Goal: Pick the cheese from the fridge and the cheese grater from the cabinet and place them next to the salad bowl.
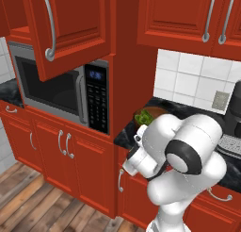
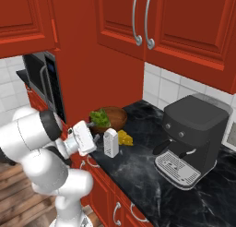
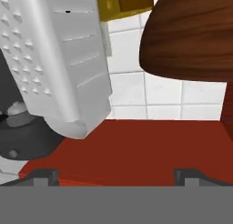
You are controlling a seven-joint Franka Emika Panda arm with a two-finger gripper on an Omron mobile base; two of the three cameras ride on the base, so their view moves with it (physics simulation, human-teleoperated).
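Silvery-white dotted cheese grater (image 2: pixel 110 142), yellow-orange cheese (image 2: pixel 125 138), brown salad bowl (image 2: pixel 116 117)

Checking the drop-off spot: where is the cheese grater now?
In the right base view the cheese grater stands upright on the black counter, beside the cheese and the salad bowl.

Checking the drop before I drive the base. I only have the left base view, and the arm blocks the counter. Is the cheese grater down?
Observer: Yes. In the right base view the cheese grater stands upright on the black counter, beside the salad bowl.
Operator: Gripper off it?
Observer: The hand view shows the gripper open, its tips wide apart with nothing between them. The grater sits ahead of them.
Operator: And the cheese?
Observer: The cheese lies on the counter next to the grater, close to the bowl.
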